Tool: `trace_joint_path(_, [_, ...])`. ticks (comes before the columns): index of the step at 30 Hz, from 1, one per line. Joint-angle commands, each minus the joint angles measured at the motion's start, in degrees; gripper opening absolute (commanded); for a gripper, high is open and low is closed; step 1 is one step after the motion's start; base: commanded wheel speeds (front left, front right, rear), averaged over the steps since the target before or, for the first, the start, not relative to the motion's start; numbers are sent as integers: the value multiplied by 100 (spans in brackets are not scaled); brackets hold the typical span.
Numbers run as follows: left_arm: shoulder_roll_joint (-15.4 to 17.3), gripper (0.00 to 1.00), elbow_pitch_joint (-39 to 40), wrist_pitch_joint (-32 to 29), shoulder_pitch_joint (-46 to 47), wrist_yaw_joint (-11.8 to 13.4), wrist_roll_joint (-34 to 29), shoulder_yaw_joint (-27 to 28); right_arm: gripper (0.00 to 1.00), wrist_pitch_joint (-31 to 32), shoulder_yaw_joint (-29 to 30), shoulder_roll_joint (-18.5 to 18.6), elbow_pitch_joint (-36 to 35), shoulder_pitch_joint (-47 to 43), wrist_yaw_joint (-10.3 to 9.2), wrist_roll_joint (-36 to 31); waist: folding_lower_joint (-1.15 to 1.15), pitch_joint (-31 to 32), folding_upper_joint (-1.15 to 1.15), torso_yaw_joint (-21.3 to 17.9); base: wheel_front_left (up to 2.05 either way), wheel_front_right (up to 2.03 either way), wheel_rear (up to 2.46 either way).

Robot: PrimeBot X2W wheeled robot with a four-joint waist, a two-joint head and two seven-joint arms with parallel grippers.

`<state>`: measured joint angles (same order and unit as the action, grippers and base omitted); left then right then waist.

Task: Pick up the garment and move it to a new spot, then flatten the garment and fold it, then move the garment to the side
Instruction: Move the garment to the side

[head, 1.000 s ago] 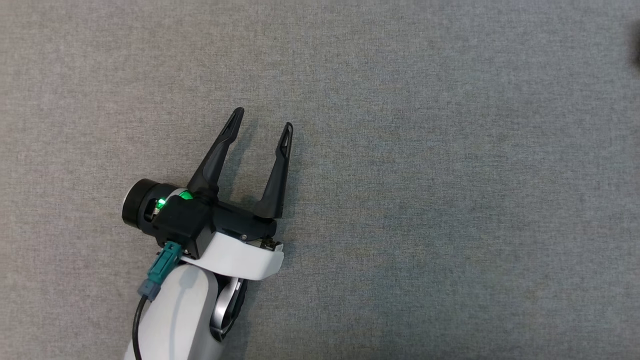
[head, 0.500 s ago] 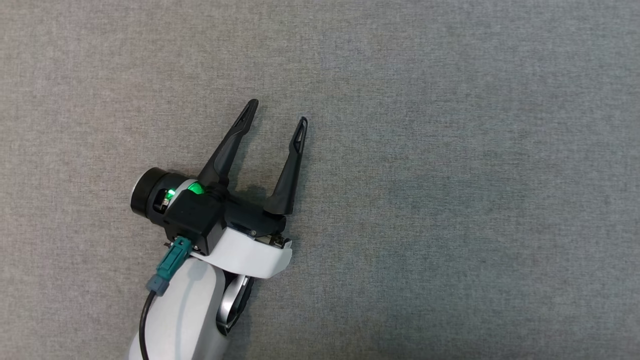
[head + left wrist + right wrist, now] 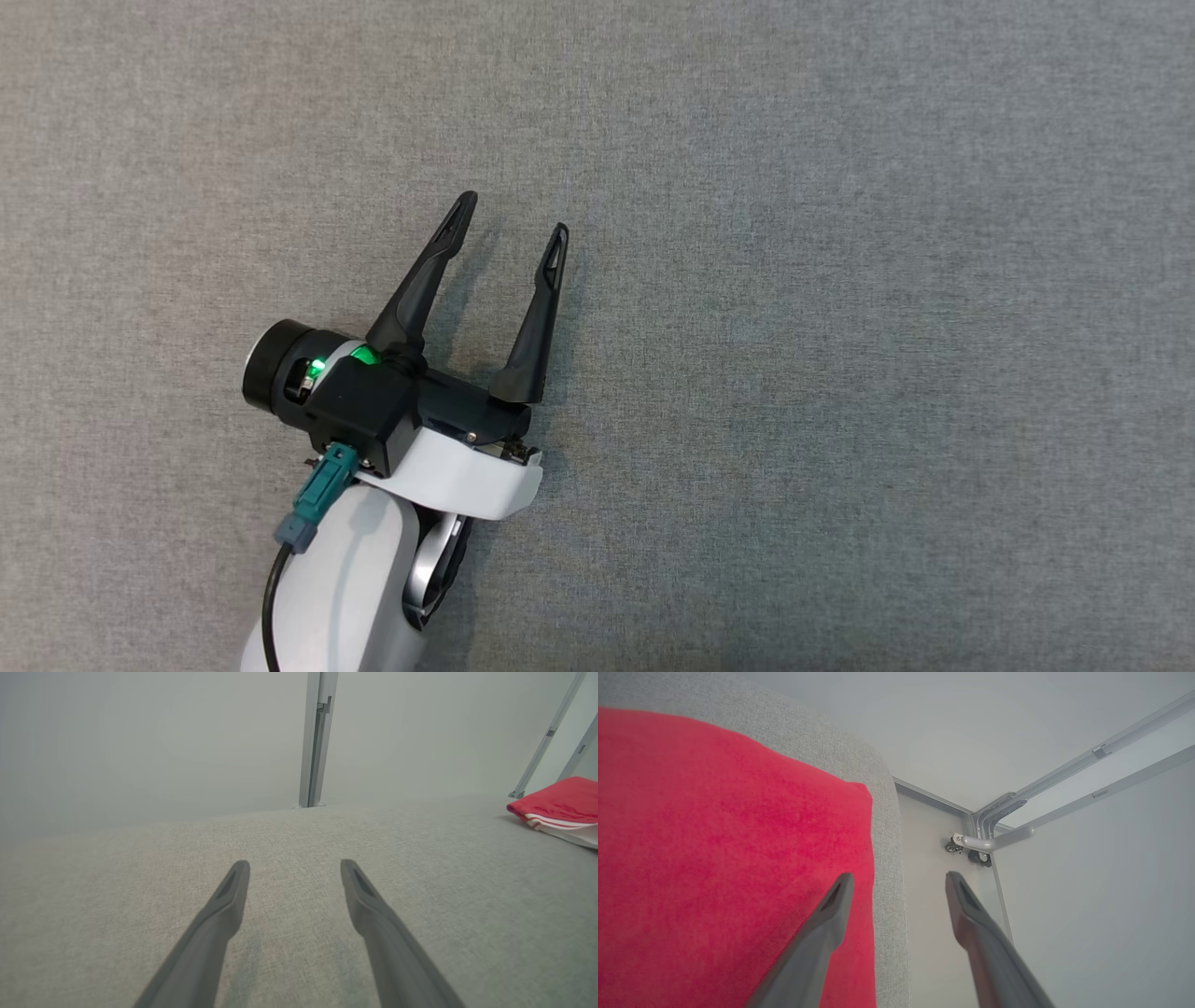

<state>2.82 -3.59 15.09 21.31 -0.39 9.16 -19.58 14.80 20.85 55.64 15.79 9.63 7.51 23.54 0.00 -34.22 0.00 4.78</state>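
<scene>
The right gripper (image 3: 899,875) has its two dark fingers spread wide and pinches nothing; in its wrist view one finger lies over the red garment (image 3: 714,858) and the other over the gap beyond the table's edge, though whether the nearer finger touches the cloth cannot be told. The garment lies flat and folded on the grey fabric table (image 3: 887,826), its border just beside the rounded edge, with white layers showing under the red from the left wrist view. By the look of it the move to the side is at its end, so the step in hand is a clean retreat: the arm should rise straight off the cloth with the fingers apart, not drag sideways—a caught fingertip could lift the top layer or nudge the stack over the edge. The left gripper (image 3: 512,213), also spread and empty, hovers over bare table well apart from the garment.
</scene>
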Motion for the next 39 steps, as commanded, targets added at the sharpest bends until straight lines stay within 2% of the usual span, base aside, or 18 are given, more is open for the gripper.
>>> trace_joint_path(1, [21, 100, 18, 2, -43, 21, 6, 18, 100, 37, -11, -13, 36, 91, -3, -68, 0, 57, 0, -11, 0, 0, 0])
trace_joint_path(9, [20, 100, -32, 3, -225, 44, 23, 85, 100, -9, -256, -104, -20, 476, -2, -122, 0, 567, 0, -63, 0, 0, 0])
trace_joint_path(14, [22, 100, -54, 3, -457, 92, 37, 146, 100, -132, -769, -295, -382, 835, -2, -133, 0, 1063, 0, -149, 0, 0, 0])
trace_joint_path(20, [23, 100, -19, 3, -852, 153, -36, 427, 100, -382, -1701, -992, -1056, 1276, -2, -153, 0, 1821, 0, -238, 0, 0, 0])
trace_joint_path(25, [22, 100, 33, 2, -1210, 175, -61, 772, 100, -878, -2172, -1704, -1317, 1291, -2, -184, 0, 2330, 0, -260, 0, 0, 0])
trace_joint_path(29, [22, 100, 74, 3, -1487, 165, -104, 1011, 100, -1409, -2264, -2361, -1344, 1051, -2, -281, 0, 2682, 0, -240, 0, 0, 0])
trace_joint_path(30, [22, 100, 74, 3, -1487, 165, -104, 1011, 100, -1409, -2264, -2361, -1344, 1051, -2, -281, 0, 2682, 0, -240, 0, 0, 0])
trace_joint_path(39, [17, 100, 169, 3, -2141, 235, -47, 1347, 100, -2469, -2353, -3706, -1112, 188, -2, -703, 0, 3163, 0, -234, 0, 0, 0])
